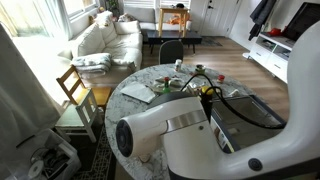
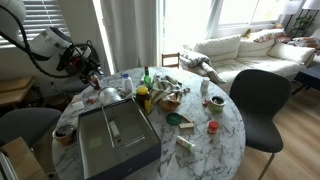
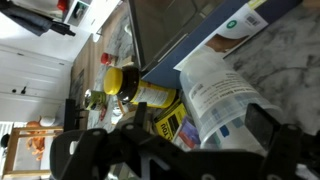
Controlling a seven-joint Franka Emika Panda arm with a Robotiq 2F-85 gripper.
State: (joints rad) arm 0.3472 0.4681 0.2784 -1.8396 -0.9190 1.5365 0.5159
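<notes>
Jaws spread above the plastic bottle, just behind the grey case on the counter — dropping off-centre, they could topple the neighbouring yellow-capped jar.

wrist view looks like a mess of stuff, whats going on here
A robot arm is working over a cluttered round marble table. Its end effector hangs above the table's edge with the jaws apart, holding nothing. In the wrist view, the things closest to it are a yellow-capped bottle and a clear plastic container with a printed label. A grey tray sits next to them on the table.
</notes>
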